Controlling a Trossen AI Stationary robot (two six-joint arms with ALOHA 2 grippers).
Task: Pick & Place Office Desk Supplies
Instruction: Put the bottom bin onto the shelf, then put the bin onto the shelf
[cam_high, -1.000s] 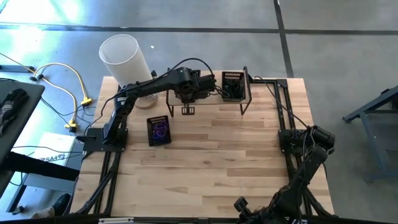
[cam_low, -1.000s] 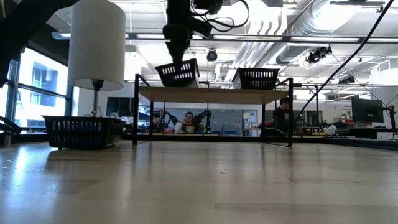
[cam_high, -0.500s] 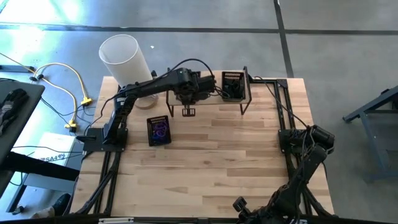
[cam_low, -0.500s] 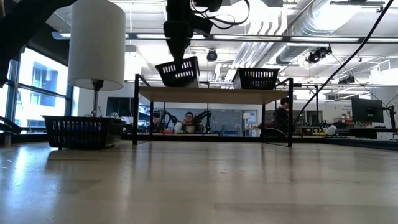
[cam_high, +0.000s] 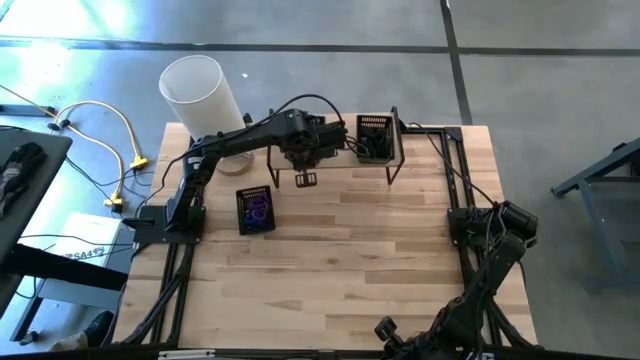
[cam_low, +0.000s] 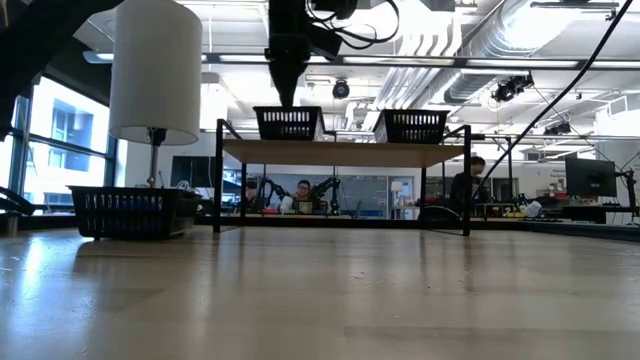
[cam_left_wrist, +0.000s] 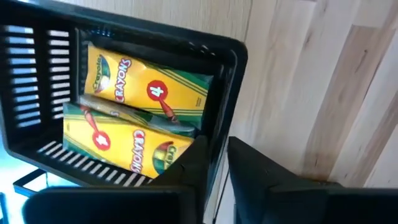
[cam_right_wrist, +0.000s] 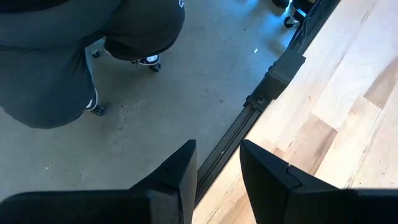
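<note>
Yellow cables (cam_high: 105, 140) lie on the grey floor left of the wooden bench (cam_high: 340, 260). A white cylinder (cam_high: 192, 85) stands at its far left corner. Nearer, a black tray (cam_high: 255, 210) holds coloured bands (cam_high: 258, 207). The left tool (cam_left_wrist: 214, 162) is narrow, straddling the wall of a shelf tray (cam_left_wrist: 233, 56) holding crayon boxes (cam_left_wrist: 143, 93). A second tray (cam_high: 375, 137) sits beside it. Beyond, people (cam_low: 275, 195) sit. The right tool (cam_right_wrist: 217, 152), slightly apart and empty, hangs off the near right corner.
</note>
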